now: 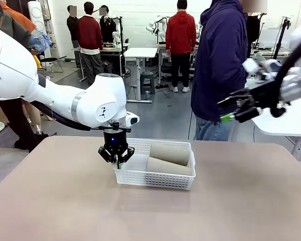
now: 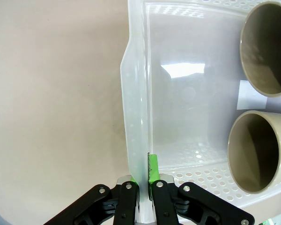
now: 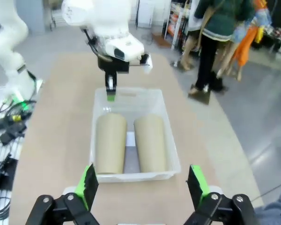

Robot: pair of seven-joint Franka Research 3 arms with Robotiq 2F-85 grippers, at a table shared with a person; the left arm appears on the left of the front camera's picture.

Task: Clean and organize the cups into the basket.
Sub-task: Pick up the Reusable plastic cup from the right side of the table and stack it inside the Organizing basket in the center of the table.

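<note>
The left gripper [image 1: 117,161] clamps the basket's [image 1: 158,182] left wall, with one green pad [image 2: 153,168] inside it. The right gripper [image 1: 234,111] hangs open, high over the table's [image 1: 231,201] right side. Two tan cups [image 1: 170,153] lie side by side in the basket, their lower sides hidden by its wall. A person [image 1: 218,65] stands at the far edge.
</note>
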